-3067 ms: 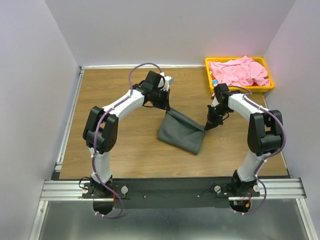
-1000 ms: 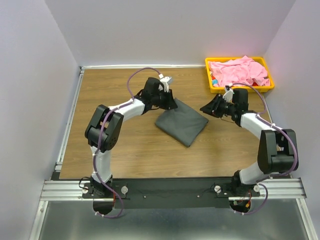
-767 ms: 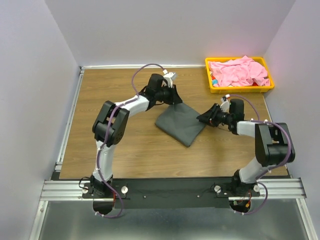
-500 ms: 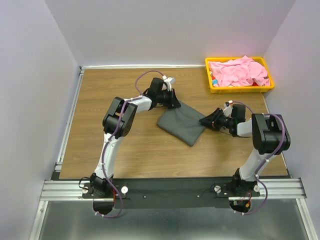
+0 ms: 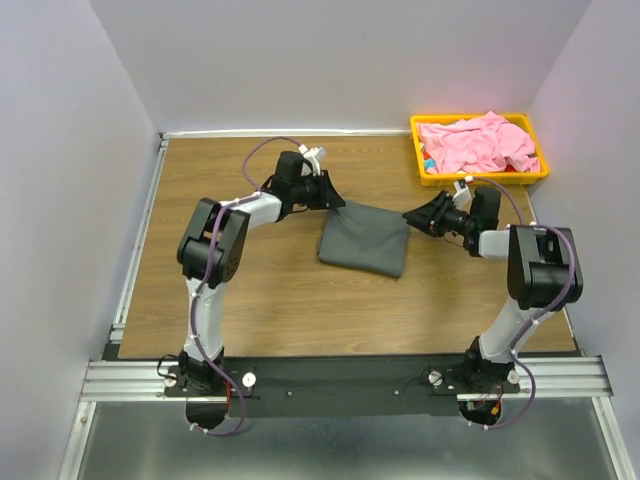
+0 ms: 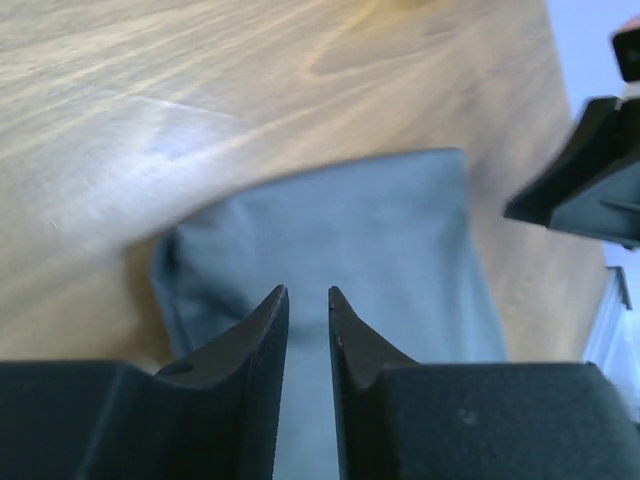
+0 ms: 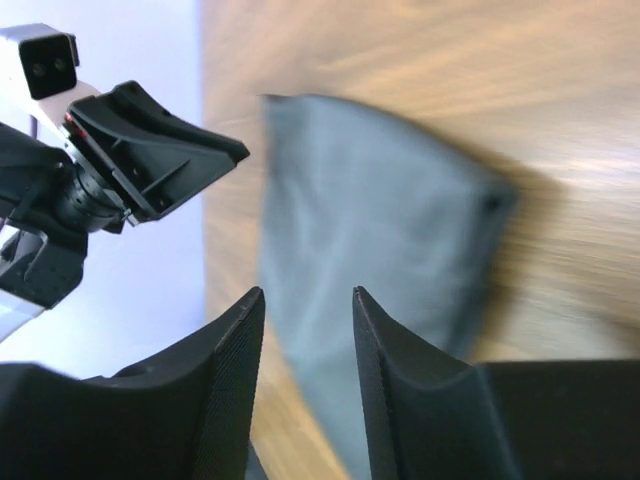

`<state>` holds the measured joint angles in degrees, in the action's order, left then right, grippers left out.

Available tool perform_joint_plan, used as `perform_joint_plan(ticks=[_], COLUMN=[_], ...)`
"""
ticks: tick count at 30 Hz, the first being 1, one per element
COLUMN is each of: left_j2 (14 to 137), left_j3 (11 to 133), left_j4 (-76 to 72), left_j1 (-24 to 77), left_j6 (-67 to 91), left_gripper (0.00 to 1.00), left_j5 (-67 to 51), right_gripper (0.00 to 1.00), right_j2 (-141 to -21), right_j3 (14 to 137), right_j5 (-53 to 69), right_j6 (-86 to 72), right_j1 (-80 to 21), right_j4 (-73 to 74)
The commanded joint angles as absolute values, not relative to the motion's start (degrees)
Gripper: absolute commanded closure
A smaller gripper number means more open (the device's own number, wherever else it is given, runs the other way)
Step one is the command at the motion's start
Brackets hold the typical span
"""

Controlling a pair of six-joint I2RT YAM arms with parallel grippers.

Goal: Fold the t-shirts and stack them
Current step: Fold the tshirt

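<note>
A folded dark grey t-shirt point(image 5: 363, 238) is laid flat at the middle of the wooden bench point(image 5: 240, 280). A pink t-shirt point(image 5: 478, 142) is heaped in a yellow tray point(image 5: 414, 145) at the far right corner. The left pincer point(image 5: 336, 200) is seen at the grey shirt's far left corner, slightly parted, with nothing gripped. The right pincer point(image 5: 410, 215) is seen just beside its right edge, spread and empty.

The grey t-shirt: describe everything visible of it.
The grey t-shirt is plain dark charcoal soft cloth, folded into a compact, roughly rectangular pad with no sleeves showing. It lies flat on the wooden table, mid-table, between the left claw and right claw, both at its edges; contact unclear.
</note>
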<state>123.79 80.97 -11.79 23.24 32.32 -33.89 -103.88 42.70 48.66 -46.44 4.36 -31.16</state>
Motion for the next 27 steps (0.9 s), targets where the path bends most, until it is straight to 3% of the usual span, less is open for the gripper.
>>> perform_joint_plan(ticks=[1, 5, 16, 23, 27], left_j2=[113.22, 108.99, 113.47, 102.92, 99.93], left_j3=[74.55, 63.56, 48.79, 42.54, 41.66], left_j4=[-16.52, -19.50, -31.73, -31.47, -31.02], left_j1=[24.52, 26.54, 25.23, 23.99, 24.08], left_j6=[31.73, 31.29, 42.62, 41.22, 39.90], left_gripper=[0.69, 0.69, 0.75, 0.75, 0.75], left_j5=[-33.57, -33.84, -35.77, -34.28, -34.01], right_gripper=[0.50, 0.46, 0.47, 0.46, 0.44], right_j2=[-97.83, -99.05, -119.70, -107.68, -102.05], right_j3=[40.01, 35.53, 30.33, 27.69, 28.21], right_j5=[53.78, 54.93, 53.43, 56.25, 56.51], right_j6=[-51.23, -55.63, -53.36, -56.86, -60.20], right_j1=[2.29, -1.57, -0.27, -0.26, -6.12], right_j4=[-35.05, -42.97, -57.39, -57.22, -57.13])
